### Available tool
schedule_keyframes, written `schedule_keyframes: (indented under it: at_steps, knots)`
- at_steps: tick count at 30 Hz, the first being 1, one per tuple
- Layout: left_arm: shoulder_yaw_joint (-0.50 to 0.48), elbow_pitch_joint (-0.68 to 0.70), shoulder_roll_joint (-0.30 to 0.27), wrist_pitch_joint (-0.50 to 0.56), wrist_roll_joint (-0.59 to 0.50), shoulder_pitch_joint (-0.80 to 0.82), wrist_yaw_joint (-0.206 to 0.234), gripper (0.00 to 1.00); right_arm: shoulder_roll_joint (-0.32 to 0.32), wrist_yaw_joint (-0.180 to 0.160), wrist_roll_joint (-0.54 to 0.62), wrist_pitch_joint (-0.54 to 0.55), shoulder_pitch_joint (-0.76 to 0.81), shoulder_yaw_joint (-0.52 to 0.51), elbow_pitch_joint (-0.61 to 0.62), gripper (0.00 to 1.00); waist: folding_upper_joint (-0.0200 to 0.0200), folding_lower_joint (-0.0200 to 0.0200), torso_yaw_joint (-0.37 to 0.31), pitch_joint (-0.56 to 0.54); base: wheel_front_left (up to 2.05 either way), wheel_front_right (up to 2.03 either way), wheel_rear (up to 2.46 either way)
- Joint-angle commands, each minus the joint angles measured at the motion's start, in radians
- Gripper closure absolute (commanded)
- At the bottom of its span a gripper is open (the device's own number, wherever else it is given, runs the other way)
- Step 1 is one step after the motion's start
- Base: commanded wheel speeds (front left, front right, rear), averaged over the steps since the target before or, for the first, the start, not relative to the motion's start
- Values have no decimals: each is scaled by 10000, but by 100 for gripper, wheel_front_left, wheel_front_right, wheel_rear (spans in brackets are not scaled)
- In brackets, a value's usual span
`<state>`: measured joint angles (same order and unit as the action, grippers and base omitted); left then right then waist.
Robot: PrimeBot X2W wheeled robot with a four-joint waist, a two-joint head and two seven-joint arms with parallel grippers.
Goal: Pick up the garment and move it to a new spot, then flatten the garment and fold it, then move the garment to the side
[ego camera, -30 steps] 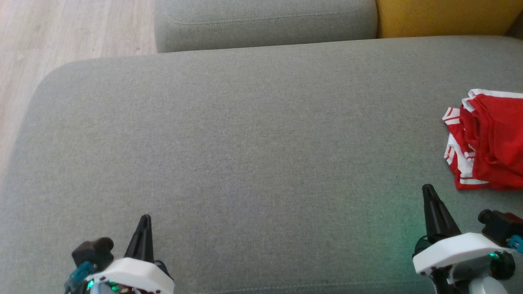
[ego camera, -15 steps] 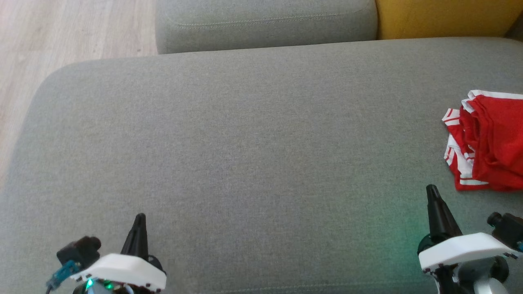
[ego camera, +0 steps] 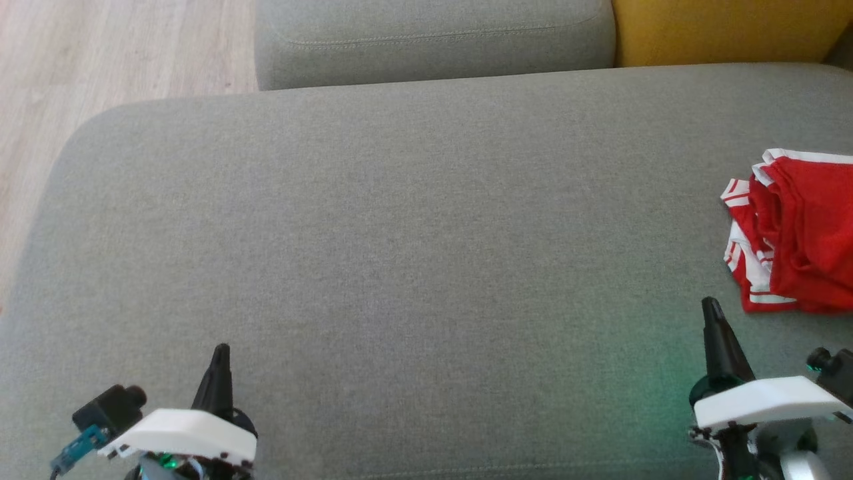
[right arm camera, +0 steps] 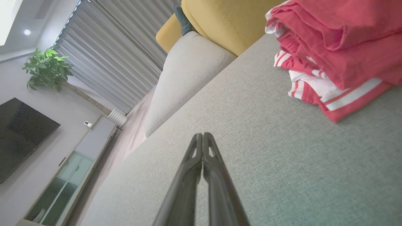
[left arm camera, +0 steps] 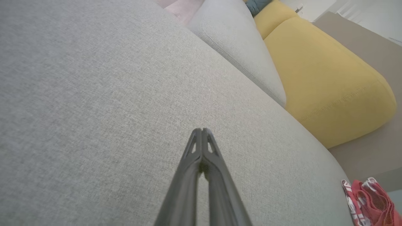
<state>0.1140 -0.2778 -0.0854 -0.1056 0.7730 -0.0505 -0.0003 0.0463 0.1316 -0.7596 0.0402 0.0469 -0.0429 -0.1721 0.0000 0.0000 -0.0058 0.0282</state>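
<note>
1. Red fabric garment w/ white stripes point(ego camera: 800, 230) lies folded at the right edge of the grey fabric sofa seat point(ego camera: 400, 233).
2. Right gripper point(ego camera: 712, 308): fingers together, garment near, ahead-right, not touching.
3. Left gripper point(ego camera: 221, 352): fingers together, garment well apart.

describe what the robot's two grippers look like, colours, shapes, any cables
The left gripper has two long black fingers tapering to a point, with slotted cut-outs near their ends, rising from a white angular shell. Beside it sits a small black camera block with a teal connector, and a green light glows under the shell. The right gripper matches it.
</note>
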Motion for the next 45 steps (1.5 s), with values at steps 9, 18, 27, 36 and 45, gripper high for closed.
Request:
schedule_keyframes:
  at_steps: [9, 18, 27, 36, 45]
  knots:
    - [-539, 323, 18, 319, 1324, 732, -241, 100, 209, -5, -1402, 72, -684, -21, 155, 100, 0, 0, 9, -35, 0, 0, 0]
    - [-751, 324, 55, 549, 2216, 839, -375, 100, 219, -5, -2331, 120, -789, -64, 46, 100, 0, 0, 15, -63, 0, 0, 0]
    - [-991, 324, 96, 808, 3214, 959, -525, 100, 227, -6, -3369, 178, -907, -117, -76, 100, 0, 0, 22, -93, 0, 0, 0]
    - [-1232, 324, 139, 1069, 4216, 1080, -676, 100, 231, -7, -4408, 239, -1026, -175, -199, 100, 0, 0, 29, -124, 0, 0, 0]
    - [-1501, 324, 187, 1359, 5328, 1214, -843, 100, 234, -7, -5558, 311, -1159, -244, -335, 100, 0, 0, 37, -158, 0, 0, 0]
